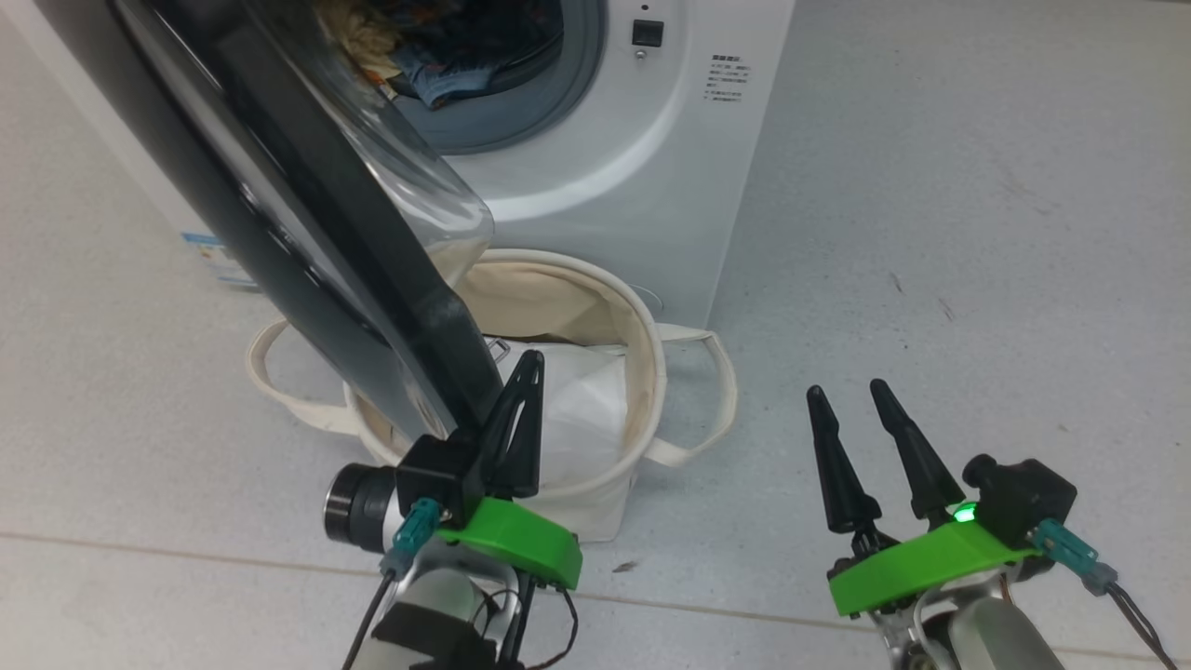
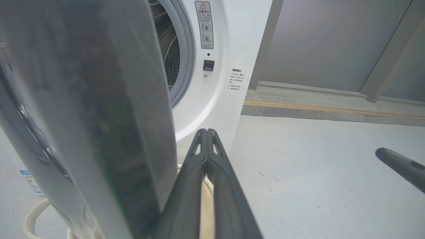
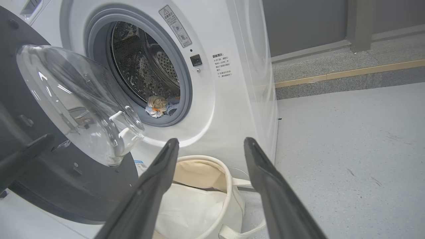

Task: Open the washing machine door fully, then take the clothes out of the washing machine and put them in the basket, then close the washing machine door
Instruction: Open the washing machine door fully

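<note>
Holding my left gripper (image 1: 530,365) against the lower edge of the washing machine door (image 1: 307,214), I keep its jaws shut on nothing. That door stands open, above the basket (image 1: 651,344). My right gripper (image 1: 848,391) hovers well apart over the floor (image 1: 930,233), jaws spread wide and empty. The clothes (image 1: 437,65) lie inside the washing machine (image 1: 633,177); a white sheet (image 1: 577,409) lies in the basket.

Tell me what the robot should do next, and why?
Probably push the washing machine door wider with the shut left gripper, which sits by its rim. The door hangs only part open over the basket, and the clothes lie inside the drum. The open right gripper holds nothing.
</note>
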### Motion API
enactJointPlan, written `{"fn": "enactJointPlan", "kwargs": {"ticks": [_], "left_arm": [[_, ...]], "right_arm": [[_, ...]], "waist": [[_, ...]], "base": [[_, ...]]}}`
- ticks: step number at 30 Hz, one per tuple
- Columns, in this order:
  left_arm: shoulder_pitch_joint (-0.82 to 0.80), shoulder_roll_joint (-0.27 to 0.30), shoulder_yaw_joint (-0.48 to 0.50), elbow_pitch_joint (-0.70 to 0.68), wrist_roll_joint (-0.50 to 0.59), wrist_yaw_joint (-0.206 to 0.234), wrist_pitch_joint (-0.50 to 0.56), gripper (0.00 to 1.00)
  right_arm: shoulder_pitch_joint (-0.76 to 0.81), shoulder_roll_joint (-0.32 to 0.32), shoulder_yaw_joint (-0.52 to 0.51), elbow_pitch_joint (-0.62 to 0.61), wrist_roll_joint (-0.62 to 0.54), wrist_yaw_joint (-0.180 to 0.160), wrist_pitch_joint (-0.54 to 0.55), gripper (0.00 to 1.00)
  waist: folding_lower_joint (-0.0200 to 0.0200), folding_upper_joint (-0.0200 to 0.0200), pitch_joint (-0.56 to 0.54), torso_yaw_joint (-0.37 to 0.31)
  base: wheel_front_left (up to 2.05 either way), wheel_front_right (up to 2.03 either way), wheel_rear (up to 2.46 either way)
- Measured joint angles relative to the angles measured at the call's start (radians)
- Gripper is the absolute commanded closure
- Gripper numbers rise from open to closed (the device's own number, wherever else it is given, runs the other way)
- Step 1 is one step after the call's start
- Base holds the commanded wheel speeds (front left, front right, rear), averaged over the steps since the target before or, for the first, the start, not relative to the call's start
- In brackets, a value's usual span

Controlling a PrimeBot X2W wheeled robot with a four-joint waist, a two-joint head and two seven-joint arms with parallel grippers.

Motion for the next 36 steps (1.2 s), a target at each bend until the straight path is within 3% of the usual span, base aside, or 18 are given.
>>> {"fn": "enactJointPlan", "kwargs": {"ticks": [11,24,30,36], "left_arm": [[0.014,-0.006,0.015,-0.024,0.000,0.020,-0.001,1.00],[0.092,-0.002,0.037,-0.084,0.000,0.052,-0.001,1.00],[0.114,0.002,0.117,-0.089,0.000,0.064,-0.001,1.00],[0.148,0.035,0.251,-0.098,-0.016,0.070,-0.001,1.00]], "right_arm": [[0.000,0.000,-0.011,0.001,-0.002,0.000,0.000,0.00],[0.002,0.000,-0.019,0.020,-0.029,0.000,0.000,0.00],[0.003,0.000,-0.015,0.024,-0.029,0.000,0.000,0.00],[0.007,0.000,-0.016,0.030,-0.033,0.000,0.000,0.00]], "waist": [[0.0000,0.0000,0.003,0.076],[0.0000,0.0000,-0.007,0.266],[0.0000,0.0000,-0.029,0.335],[0.0000,0.0000,-0.043,0.345]], "base": [[0.00,0.00,0.00],[0.00,0.00,0.00],[0.00,0.00,0.00],[0.00,0.00,0.00]]}}
